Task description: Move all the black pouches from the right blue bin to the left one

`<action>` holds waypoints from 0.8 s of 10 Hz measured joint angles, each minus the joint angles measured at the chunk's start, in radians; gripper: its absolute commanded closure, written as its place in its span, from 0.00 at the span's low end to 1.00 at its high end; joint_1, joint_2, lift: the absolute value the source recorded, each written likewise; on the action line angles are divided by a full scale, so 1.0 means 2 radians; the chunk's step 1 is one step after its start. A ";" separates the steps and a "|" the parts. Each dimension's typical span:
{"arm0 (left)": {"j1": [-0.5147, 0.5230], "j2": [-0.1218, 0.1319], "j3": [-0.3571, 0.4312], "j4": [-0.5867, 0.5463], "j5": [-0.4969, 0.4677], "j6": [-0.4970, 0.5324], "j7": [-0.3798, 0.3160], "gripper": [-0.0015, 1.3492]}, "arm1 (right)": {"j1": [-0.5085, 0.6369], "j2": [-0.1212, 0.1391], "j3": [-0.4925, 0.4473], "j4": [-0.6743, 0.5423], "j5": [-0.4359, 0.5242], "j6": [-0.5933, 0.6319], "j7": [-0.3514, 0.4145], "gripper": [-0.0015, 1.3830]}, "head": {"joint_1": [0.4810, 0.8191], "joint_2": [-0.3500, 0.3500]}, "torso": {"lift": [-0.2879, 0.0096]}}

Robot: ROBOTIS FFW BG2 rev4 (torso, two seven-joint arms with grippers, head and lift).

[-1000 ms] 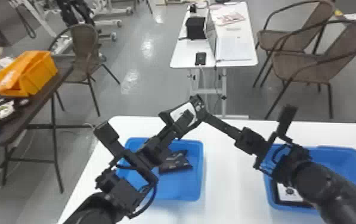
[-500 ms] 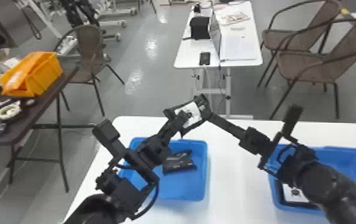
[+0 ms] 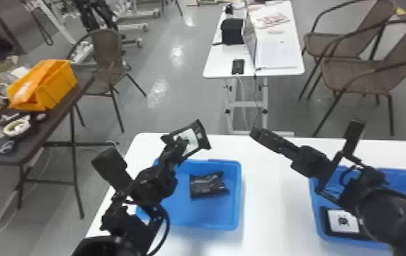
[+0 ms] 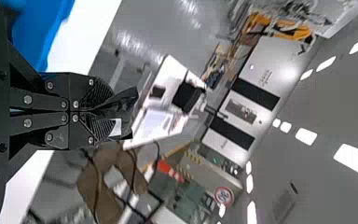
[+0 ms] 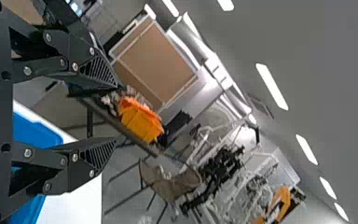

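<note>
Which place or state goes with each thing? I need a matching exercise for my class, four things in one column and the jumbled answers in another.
Things
1. Orange bin
2. Left gripper
3. Left blue bin
4. Right gripper

Places and states
A. Shut on a pouch
B. Open and empty
C. On the dark table
D. Has another pouch lying inside

Right pairs: 1-C, 2-A, 3-D, 4-B

The white table point(image 3: 273, 204) carries the left blue bin point(image 3: 236, 216) and right blue bin point(image 3: 402, 174), apart
</note>
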 measured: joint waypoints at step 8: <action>0.003 0.008 -0.009 0.082 -0.270 0.043 -0.049 0.06 | 0.065 0.000 -0.070 -0.112 0.191 0.054 -0.055 0.20 | 0.63 0.78 | 1.00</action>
